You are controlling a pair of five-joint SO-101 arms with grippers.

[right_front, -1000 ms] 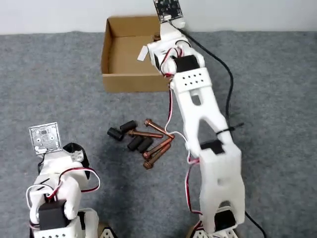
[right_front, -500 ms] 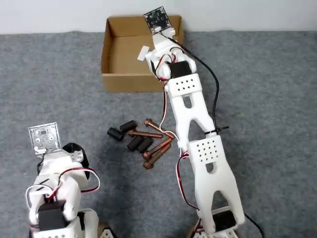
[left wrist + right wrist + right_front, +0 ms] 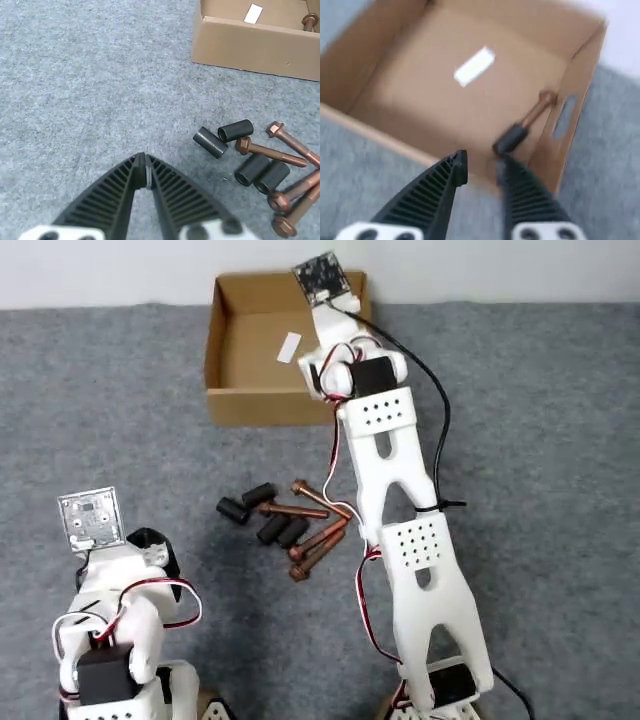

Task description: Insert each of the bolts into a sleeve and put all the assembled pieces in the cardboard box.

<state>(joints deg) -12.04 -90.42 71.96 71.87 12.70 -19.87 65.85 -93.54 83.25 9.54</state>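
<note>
1. Right gripper (image 3: 482, 167): released, jaws apart, nothing held. It hangs over the 6 o'clock wall of the box (image 3: 390, 135).
2. Inside the box, one assembled piece (image 3: 520, 127), a bolt in a sleeve, lies along the 3 o'clock wall. A white label (image 3: 475, 66) lies on the box floor.
3. Left gripper (image 3: 145, 172): clenched, empty, over bare bench (image 3: 75, 75), at 8 o'clock from the loose parts.
4. Four sleeves (image 3: 272, 528) and four bolts (image 3: 300, 510) lie loose together on the bench, at 6 o'clock from the box.

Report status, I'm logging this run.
Left gripper shut, over carpet. Right gripper open above cardboard box, one assembled piece inside. Four bolts, four sleeves loose. Nothing blocking them.
</note>
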